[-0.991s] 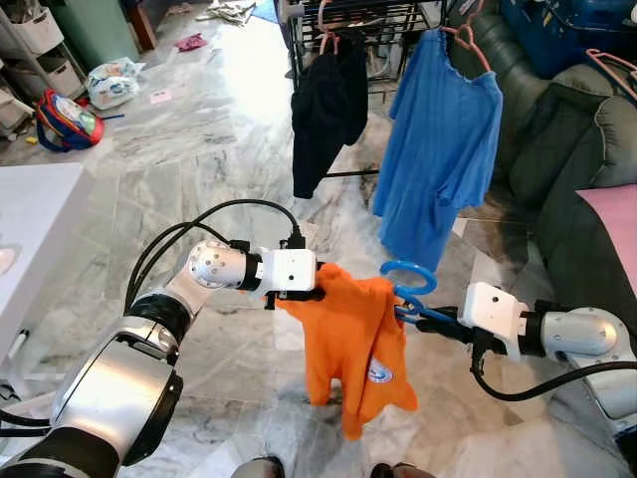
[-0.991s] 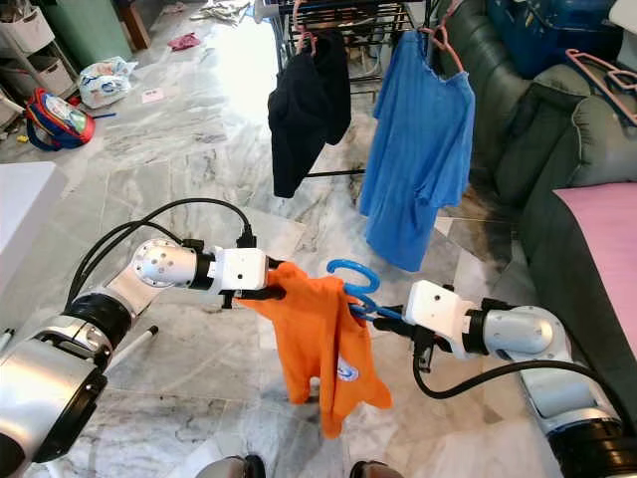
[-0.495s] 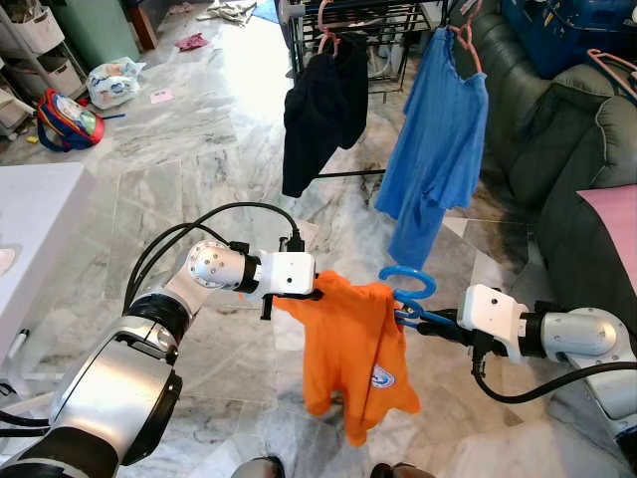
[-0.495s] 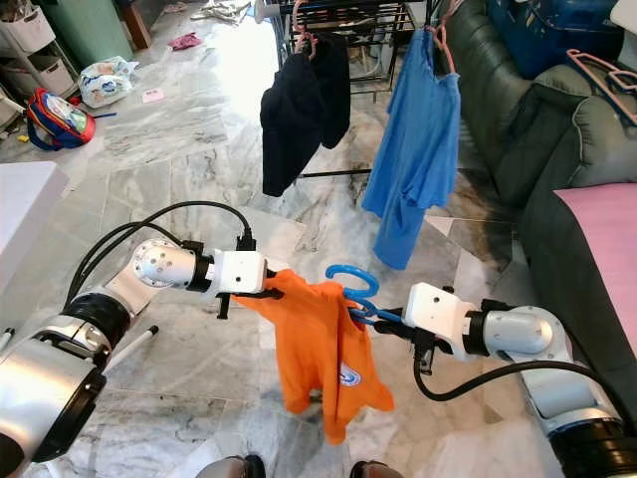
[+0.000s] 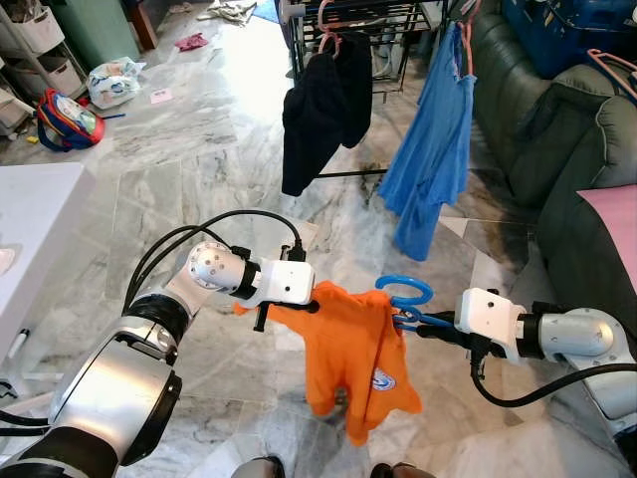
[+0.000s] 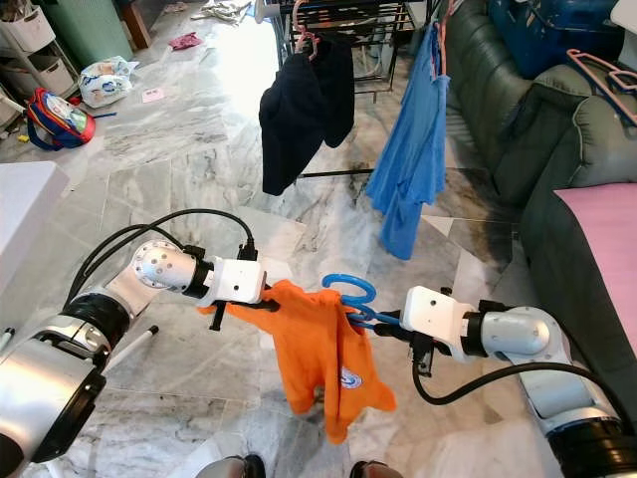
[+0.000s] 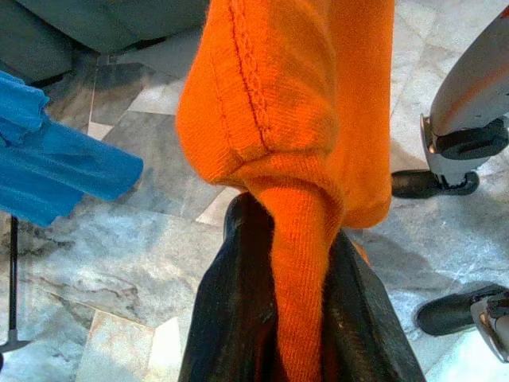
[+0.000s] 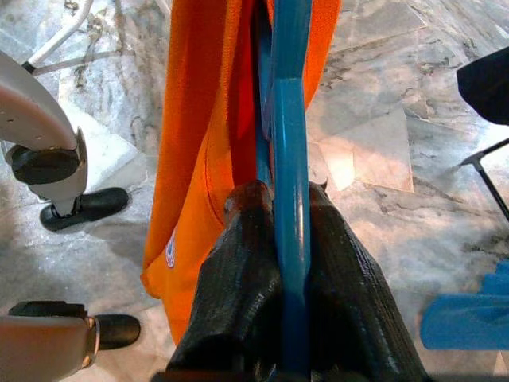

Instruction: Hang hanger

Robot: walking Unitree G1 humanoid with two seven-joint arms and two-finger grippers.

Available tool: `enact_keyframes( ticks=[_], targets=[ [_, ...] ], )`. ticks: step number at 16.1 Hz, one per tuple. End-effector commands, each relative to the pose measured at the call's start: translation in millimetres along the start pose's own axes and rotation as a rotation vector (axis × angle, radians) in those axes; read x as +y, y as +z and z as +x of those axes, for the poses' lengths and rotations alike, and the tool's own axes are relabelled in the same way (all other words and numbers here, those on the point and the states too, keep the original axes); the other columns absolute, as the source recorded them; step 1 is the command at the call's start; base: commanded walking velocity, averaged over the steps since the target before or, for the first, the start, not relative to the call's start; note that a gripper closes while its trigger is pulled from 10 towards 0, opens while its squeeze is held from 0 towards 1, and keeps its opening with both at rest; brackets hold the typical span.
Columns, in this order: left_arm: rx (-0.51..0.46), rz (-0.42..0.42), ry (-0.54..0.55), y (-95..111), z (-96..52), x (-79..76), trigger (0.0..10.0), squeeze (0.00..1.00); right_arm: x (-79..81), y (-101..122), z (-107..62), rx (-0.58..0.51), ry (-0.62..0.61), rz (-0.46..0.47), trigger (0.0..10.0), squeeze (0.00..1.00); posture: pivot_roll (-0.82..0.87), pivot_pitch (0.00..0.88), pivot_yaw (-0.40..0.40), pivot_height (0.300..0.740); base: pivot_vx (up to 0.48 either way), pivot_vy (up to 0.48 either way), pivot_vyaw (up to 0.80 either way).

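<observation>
An orange shirt (image 5: 353, 354) hangs on a blue hanger (image 5: 403, 294) between my two arms, low over the marble floor. My right gripper (image 5: 410, 321) is shut on the blue hanger (image 8: 288, 199) just below its hook. My left gripper (image 5: 311, 304) is shut on the orange shirt (image 7: 302, 263) at its shoulder, the cloth pinched between the black fingers (image 7: 231, 318). Ahead stands a dark clothes rack (image 5: 358, 30) with a black garment (image 5: 323, 110) and a blue shirt (image 5: 438, 149) on pink hangers.
A dark sofa (image 5: 557, 139) runs along the right, with a pink cushion (image 5: 617, 214) and a pink hanger (image 5: 617, 70) on it. A white table edge (image 5: 30, 229) is at the left. Bags (image 5: 65, 118) lie on the floor far left. My feet (image 5: 264, 468) show below.
Both grippers have sunk a little with the shirt, and the left wrist has turned. The blue shirt on the rack has swung edge-on; the black garment has swayed too.
</observation>
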State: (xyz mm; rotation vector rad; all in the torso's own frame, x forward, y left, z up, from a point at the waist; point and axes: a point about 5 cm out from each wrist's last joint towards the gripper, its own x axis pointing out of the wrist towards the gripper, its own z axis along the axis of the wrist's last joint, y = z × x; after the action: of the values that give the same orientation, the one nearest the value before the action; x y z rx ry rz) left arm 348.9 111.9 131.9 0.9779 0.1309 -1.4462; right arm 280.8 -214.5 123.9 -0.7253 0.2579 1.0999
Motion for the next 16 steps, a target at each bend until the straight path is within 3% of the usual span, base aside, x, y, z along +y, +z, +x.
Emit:
enact_keyframes(
  ticks=[1, 2, 3, 8, 11, 14, 16],
  targets=[
    [0.016, -0.006, -0.016, -4.2, -2.4, -3.1, 0.0, 0.00, -4.0, 6.9, 1.7, -0.028, 0.001, -0.017, 0.0, 0.00, -0.09, 0.143, 0.063, 0.740, 0.000, 0.000, 0.00],
    [0.012, -0.009, -0.013, -4.5, -2.0, -3.9, 0.0, 0.00, -7.7, 7.5, 2.7, -0.031, -0.031, -0.009, 10.0, 0.34, -0.08, 0.144, 0.061, 0.740, 0.000, 0.000, 0.00],
    [0.002, -0.013, 0.010, -5.1, -1.7, -4.6, 0.0, 0.00, -8.3, 6.8, 3.1, -0.031, -0.014, 0.024, 10.0, 1.00, -0.08, 0.141, 0.060, 0.740, 0.000, 0.000, 0.00],
    [0.017, -0.038, 0.112, -12.8, -9.2, -3.3, 0.0, 0.00, -13.0, 8.5, -9.8, -0.034, 0.033, 0.069, 10.0, 1.00, -0.06, 0.135, 0.046, 0.740, 0.000, 0.000, 0.00],
    [0.060, -0.048, 0.181, -21.2, -18.9, -1.6, 0.0, 0.00, -21.1, 5.0, -24.2, 0.024, 0.019, 0.064, 10.0, 1.00, -0.07, 0.120, 0.034, 0.740, 0.000, 0.000, 0.00],
    [0.114, -0.047, 0.256, -27.6, -27.4, 2.4, 0.0, 0.00, -37.9, 10.1, -42.3, 0.046, -0.091, 0.051, 10.0, 1.00, -0.09, 0.106, 0.033, 0.740, 0.000, 0.000, 0.00],
    [0.135, -0.055, 0.352, -28.8, -32.7, 10.2, 0.0, 0.00, -41.5, 16.7, -47.9, 0.001, -0.191, 0.082, 10.0, 1.00, -0.10, 0.109, 0.035, 0.740, 0.000, 0.000, 0.00]
  ],
)
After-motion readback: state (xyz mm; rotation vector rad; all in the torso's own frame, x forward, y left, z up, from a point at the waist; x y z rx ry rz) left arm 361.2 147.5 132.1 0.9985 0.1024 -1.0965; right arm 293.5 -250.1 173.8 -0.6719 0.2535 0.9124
